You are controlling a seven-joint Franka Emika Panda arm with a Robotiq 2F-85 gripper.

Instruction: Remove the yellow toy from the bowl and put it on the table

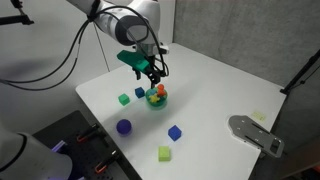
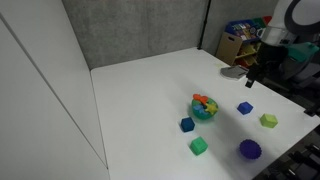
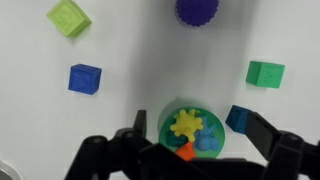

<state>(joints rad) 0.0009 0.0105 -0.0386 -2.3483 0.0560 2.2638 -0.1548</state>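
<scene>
In the wrist view the yellow toy (image 3: 186,124) lies in the teal-green bowl (image 3: 165,122) with a small orange toy (image 3: 183,151) and a blue toy (image 3: 207,143). My gripper (image 3: 196,128) is open, its dark fingers on either side of the bowl, and it hangs above it. The bowl stands on the white table (image 1: 210,95) in both exterior views (image 1: 157,100) (image 2: 204,112), with the gripper (image 1: 150,68) above it and holding nothing. In the exterior views the yellow toy is small but visible in the bowl.
Around the bowl lie a blue cube (image 3: 238,118), a green cube (image 3: 265,72), another blue cube (image 3: 85,78), a lime-green cube (image 3: 68,17) and a dark-blue ball (image 3: 197,9). A grey object (image 1: 255,133) lies near a table edge.
</scene>
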